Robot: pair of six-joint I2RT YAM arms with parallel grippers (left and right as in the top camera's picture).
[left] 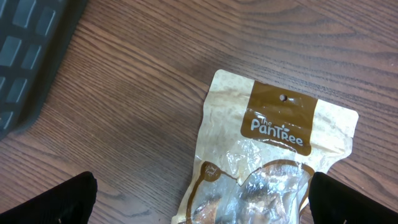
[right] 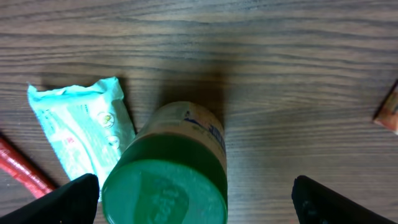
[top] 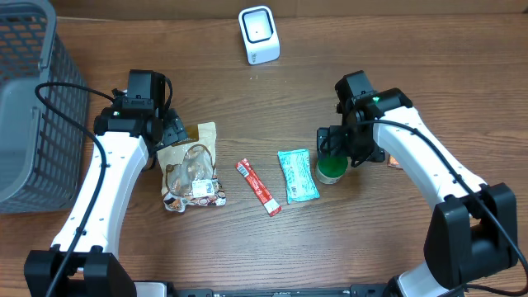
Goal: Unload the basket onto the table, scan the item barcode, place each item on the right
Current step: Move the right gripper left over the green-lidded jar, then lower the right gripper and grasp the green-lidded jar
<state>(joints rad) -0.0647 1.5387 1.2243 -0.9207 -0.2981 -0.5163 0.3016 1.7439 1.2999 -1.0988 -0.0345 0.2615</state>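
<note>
I am holding my right gripper [top: 340, 151] wide open over the jar [right: 165, 186], centre-right of the overhead view, one jaw on each side, ready to grasp. My left gripper [top: 171, 132] is hanging open above the pouch [left: 273, 137], centre-left. The scanner [top: 259, 35] is standing top centre.

On the desk [top: 412, 49], the barcode scanner [top: 259, 35] stands at 12 o'clock and the basket [top: 25, 107] at 9. In a row mid-desk, each at the last one's 3 o'clock: snack pouch [top: 191, 169], stick sachet [top: 259, 187], wipes pack [top: 297, 174], lidded bottle [top: 332, 169].
</note>
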